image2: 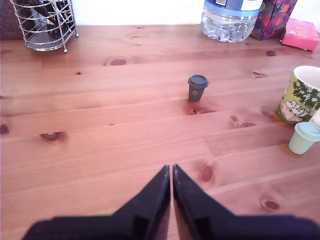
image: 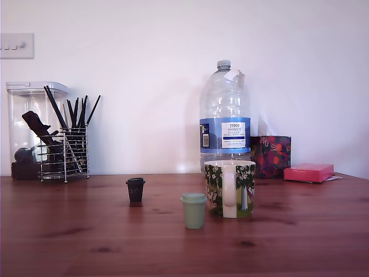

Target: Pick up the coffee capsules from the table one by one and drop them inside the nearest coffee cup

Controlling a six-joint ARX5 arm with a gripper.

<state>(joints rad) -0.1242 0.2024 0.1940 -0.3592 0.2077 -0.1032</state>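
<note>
Exterior view: table (image: 86,242) reddish-brown wood, knots and grain visible. Black capsule (image: 135,189) upright, rim up, toward the middle. Pale green capsule (image: 194,210) upright, nearer the camera, just beside the coffee cup (image: 229,188) on the exterior view's left; touching or a hair apart, cannot tell. Cup white with green tree print, handle facing camera. Black capsule well apart from the cup, off to the exterior view's left of it. Big clear water bottle (image: 225,118) with blue label right behind the cup. Patterned tissue box (image: 271,156) and pink box (image: 308,172) at the exterior view's right, by the wall. Wire holder (image: 63,154) with black utensils and a clear lidded container (image: 29,124) at the exterior view's left. Wall switch (image: 16,45) up high. No arm or pincer in this view.

Wrist view: pincer (image2: 171,172) clenched, black tips nearly meeting with only a sliver between, nothing gripped. Sits over bare table (image2: 100,125), well apart from both capsules. Black capsule (image2: 197,87) ahead of the tips, upright, lid on top. Green capsule (image2: 305,137) at frame edge, just beside the cup (image2: 300,100), cup partly cropped. Bottle base (image2: 230,22), tissue box (image2: 272,17), pink box (image2: 301,34) and wire holder (image2: 45,25) along the far side.
</note>
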